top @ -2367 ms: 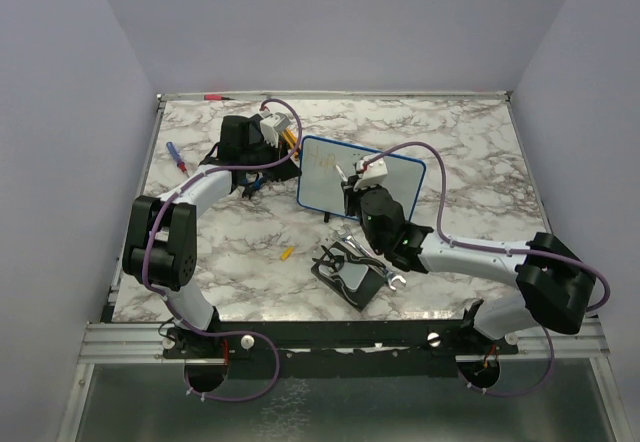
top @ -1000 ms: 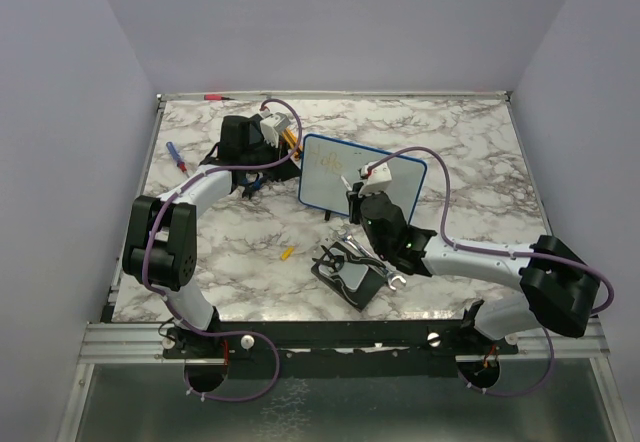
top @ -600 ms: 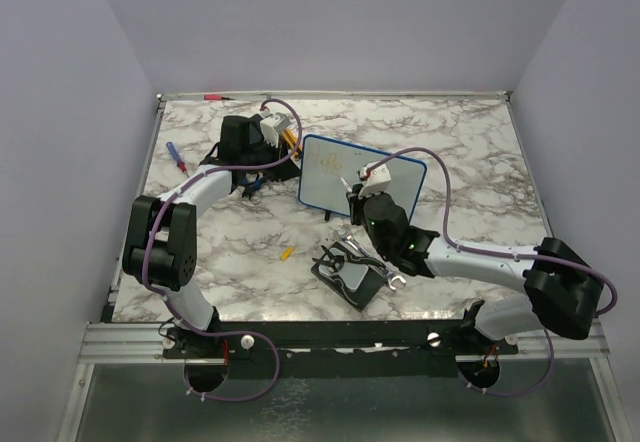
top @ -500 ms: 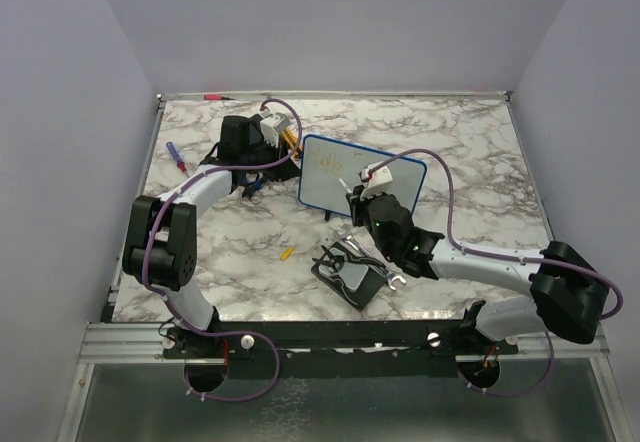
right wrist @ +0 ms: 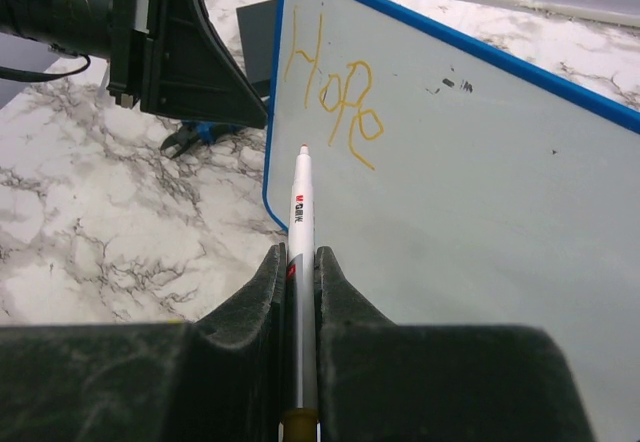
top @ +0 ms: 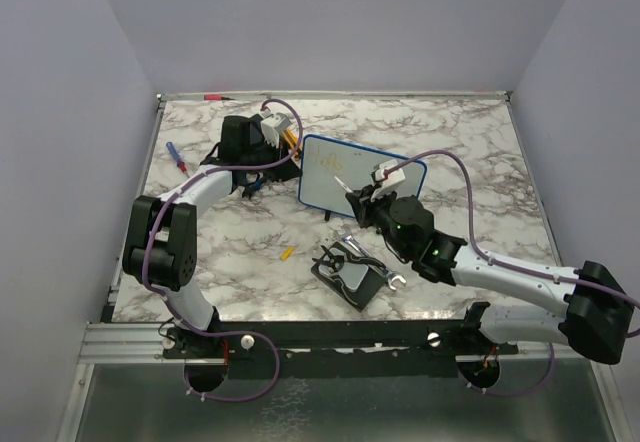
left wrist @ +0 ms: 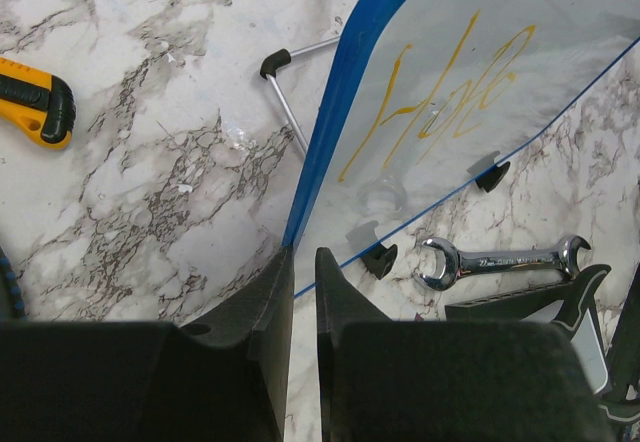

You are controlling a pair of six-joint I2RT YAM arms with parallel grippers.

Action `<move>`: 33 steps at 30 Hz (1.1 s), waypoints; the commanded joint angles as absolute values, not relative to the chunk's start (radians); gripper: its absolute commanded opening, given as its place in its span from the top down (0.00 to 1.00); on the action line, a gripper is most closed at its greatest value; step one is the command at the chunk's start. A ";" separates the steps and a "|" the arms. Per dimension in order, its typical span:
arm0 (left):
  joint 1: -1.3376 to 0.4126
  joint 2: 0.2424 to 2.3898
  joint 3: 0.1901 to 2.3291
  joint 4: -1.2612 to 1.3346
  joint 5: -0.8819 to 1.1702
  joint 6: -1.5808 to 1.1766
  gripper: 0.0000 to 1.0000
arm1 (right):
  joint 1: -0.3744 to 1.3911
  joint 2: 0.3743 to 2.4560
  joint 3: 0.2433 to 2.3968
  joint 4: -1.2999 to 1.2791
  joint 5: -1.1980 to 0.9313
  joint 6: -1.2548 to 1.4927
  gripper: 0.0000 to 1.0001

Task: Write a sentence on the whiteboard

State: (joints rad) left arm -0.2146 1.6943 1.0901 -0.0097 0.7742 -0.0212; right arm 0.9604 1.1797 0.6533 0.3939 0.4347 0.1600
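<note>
The whiteboard (top: pixel 322 192) stands tilted on its black feet, blue-rimmed, at mid-table. Orange-yellow letters of the sentence (right wrist: pixel 335 97) read "Hope" near its upper left; they also show in the left wrist view, sentence (left wrist: pixel 440 102). My left gripper (left wrist: pixel 303 262) is shut on the board's blue side rim (left wrist: pixel 330 132). My right gripper (right wrist: pixel 300 262) is shut on a white marker (right wrist: pixel 301 212). The marker's tip points at the whiteboard (right wrist: pixel 480 192) just below the letters, near the left rim; I cannot tell whether it touches. From above, the right gripper (top: pixel 357 197) sits in front of the board.
A steel wrench (left wrist: pixel 500 259) lies beside a black square pad (top: pixel 350 272) in front of the board. A yellow-black utility knife (left wrist: pixel 35 102) lies behind the left gripper, with blue pliers (right wrist: pixel 190 134) near it. A blue-red screwdriver (top: pixel 176 156) lies far left, a small yellow piece (top: pixel 287 253) in front.
My right arm has swung its forearm and elbow out to the right, turning the gripper while the marker stays by the board's lower left. The left arm has not moved.
</note>
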 commanded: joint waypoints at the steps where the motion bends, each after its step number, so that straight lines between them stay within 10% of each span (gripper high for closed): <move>1: -0.227 1.670 1.109 -0.019 0.786 -0.011 0.85 | 0.958 1.141 0.681 0.264 0.481 0.221 1.00; 33: -0.238 1.676 1.106 -0.021 0.776 -0.009 0.84 | 0.814 1.153 0.652 0.403 0.460 0.212 1.00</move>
State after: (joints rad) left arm -0.2333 1.6943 1.0901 -0.0101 0.7738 -0.0208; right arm 0.8223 1.1358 0.6437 0.3439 0.4122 0.2340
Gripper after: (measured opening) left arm 0.156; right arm 0.100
